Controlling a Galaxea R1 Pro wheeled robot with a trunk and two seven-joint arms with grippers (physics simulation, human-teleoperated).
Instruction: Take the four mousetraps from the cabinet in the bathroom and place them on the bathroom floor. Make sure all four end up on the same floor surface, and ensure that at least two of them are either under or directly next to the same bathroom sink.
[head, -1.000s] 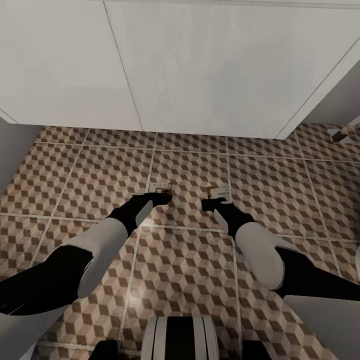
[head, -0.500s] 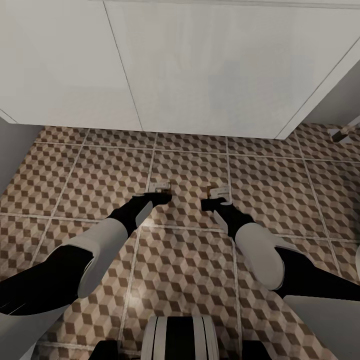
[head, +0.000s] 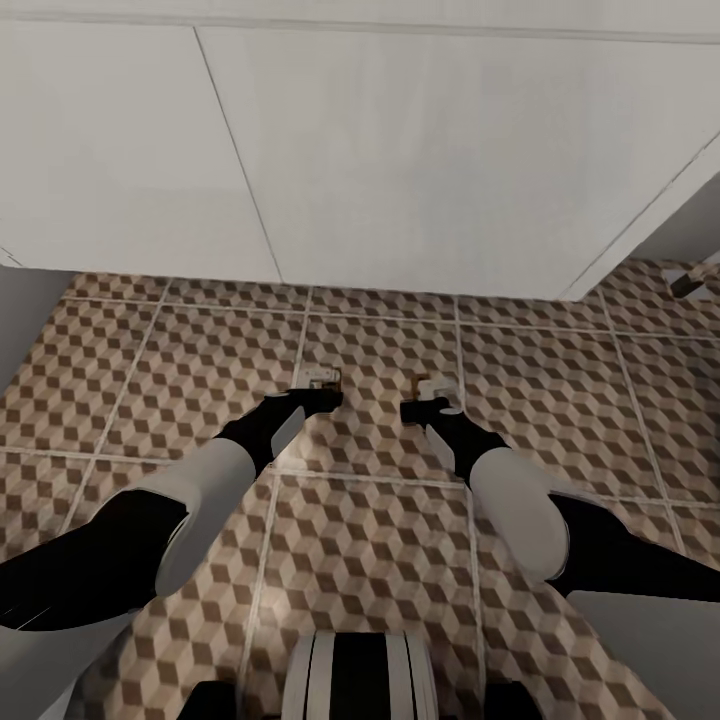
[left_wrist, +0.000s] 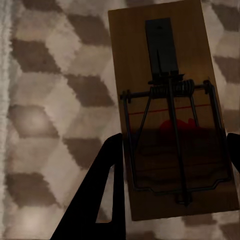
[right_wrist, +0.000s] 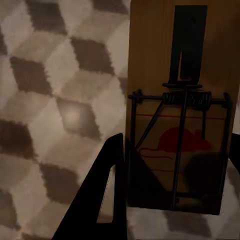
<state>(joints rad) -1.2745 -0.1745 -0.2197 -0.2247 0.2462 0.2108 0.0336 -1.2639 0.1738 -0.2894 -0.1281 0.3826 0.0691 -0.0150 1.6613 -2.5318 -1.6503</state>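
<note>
The left gripper (head: 318, 397) clasped a mousetrap (left_wrist: 170, 112) and the right gripper (head: 424, 408) clasped another trap (right_wrist: 182, 107). Both were low over the floor (head: 380, 520), just near of the white cupboard (head: 400, 160).

the bathroom floor (head: 380, 520), tiled in a brown, beige and white cube pattern with pale grout, runs on beneath a white cupboard hanging above it.
</note>
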